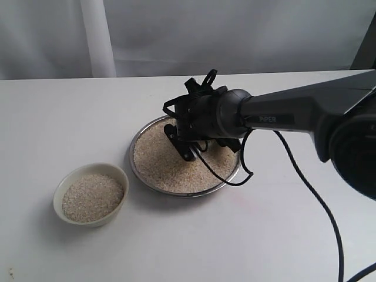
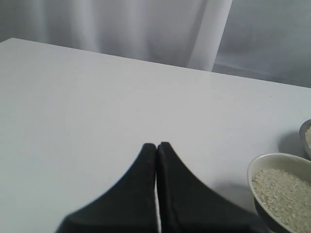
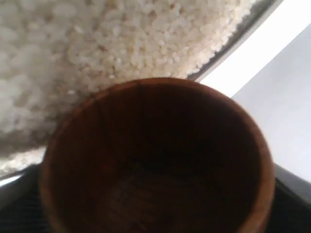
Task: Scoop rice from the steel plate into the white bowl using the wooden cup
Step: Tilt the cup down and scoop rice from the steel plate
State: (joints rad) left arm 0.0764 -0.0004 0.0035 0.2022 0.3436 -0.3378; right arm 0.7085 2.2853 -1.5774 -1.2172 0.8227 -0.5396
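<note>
The steel plate point(image 1: 176, 192) sits mid-table, covered with rice point(image 1: 158, 164). My right gripper point(image 1: 187, 148) hangs low over the plate's far side, shut on the wooden cup point(image 3: 155, 155). The cup's dark inside holds no grains, and its mouth faces away from the rice point(image 3: 97, 43) close to the plate's rim point(image 3: 243, 34). In the exterior view the gripper hides the cup. The white bowl point(image 1: 59, 194) stands left of the plate with rice point(image 1: 93, 197) in it. My left gripper point(image 2: 156, 145) is shut on nothing above bare table, beside the bowl point(image 2: 272, 160).
A black cable point(image 1: 317, 205) trails from the right arm across the table on the right. White curtain and wall point(image 1: 176, 35) run behind the table's far edge. The left arm is out of the exterior view.
</note>
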